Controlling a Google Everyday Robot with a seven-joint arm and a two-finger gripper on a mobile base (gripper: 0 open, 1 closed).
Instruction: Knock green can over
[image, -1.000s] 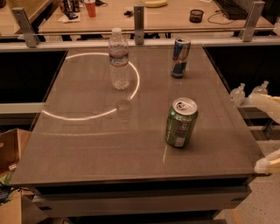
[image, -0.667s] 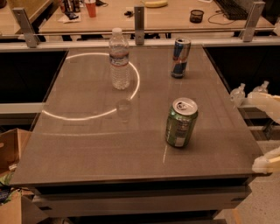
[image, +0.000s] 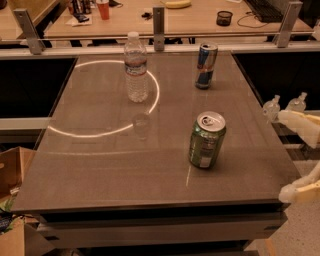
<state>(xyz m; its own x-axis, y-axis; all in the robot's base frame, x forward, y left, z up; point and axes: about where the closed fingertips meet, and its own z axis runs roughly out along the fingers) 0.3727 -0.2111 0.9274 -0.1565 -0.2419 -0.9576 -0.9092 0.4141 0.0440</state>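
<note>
The green can (image: 206, 139) stands upright on the grey table (image: 100, 165), right of its middle, with its silver pull-tab top showing. My gripper (image: 283, 150) is at the right edge of the view, just off the table's right side and to the right of the can. Its two pale fingers are spread wide apart, one finger (image: 300, 120) farther back and the other lower down near the table's front corner. The gripper is open and empty, and it is not touching the can.
A clear water bottle (image: 136, 67) stands at the back left of the table. A slim blue-and-silver can (image: 205, 65) stands at the back right. A metal rail (image: 159, 22) and a wooden desk lie behind. Cardboard boxes (image: 12, 170) sit on the floor at the left.
</note>
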